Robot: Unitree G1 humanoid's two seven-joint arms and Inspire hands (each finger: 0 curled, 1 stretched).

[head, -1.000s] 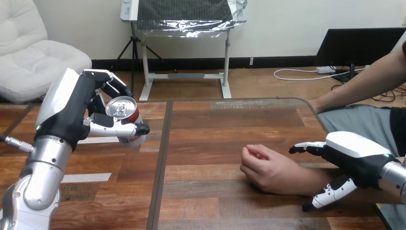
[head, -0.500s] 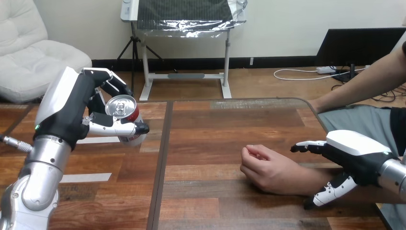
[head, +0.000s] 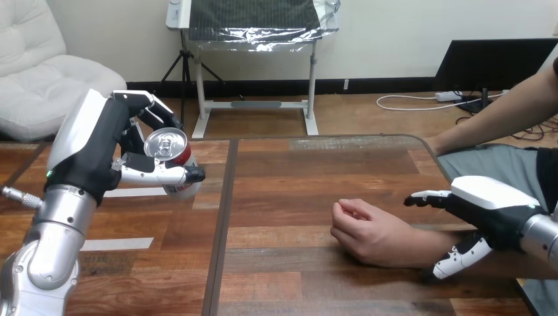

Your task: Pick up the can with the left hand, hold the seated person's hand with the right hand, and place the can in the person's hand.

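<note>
The left hand [head: 99, 148] grips the can [head: 170, 155] well left of the person's hand [head: 365, 230], whose forearm [head: 421, 249] the right hand [head: 490, 207] straddles open-fingered.

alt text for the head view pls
The robot's left hand grips a can at the left of the wooden table. The person's hand rests loosely curled on the table, with the robot's right hand open over the person's forearm.
</note>
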